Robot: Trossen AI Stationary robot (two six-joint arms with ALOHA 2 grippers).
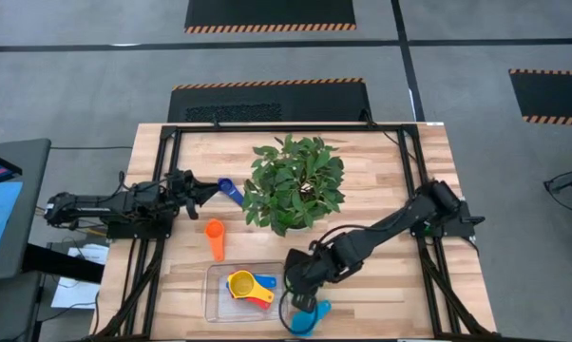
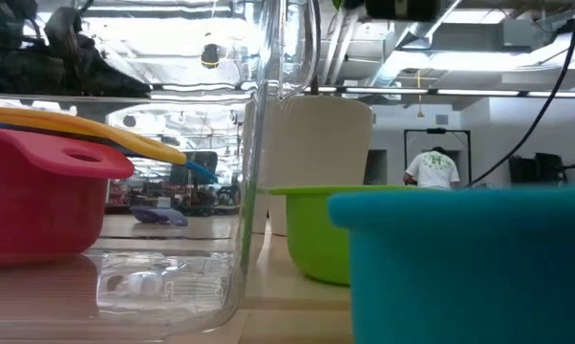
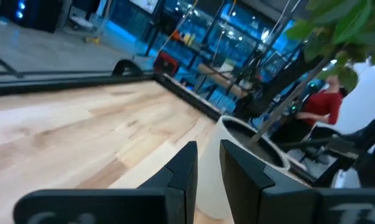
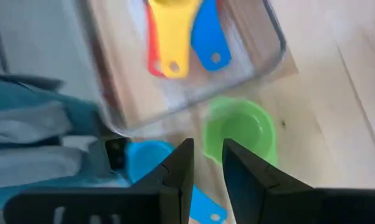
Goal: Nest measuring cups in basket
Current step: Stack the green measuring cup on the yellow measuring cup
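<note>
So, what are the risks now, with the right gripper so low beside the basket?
1. The right gripper hovers over the green cup, which sits close to the basket wall; a descent slightly off could hit the wall and shift the basket.
2. The light blue cup lies right beside it and may be knocked.
3. The potted plant stands near the arm's path.
</note>
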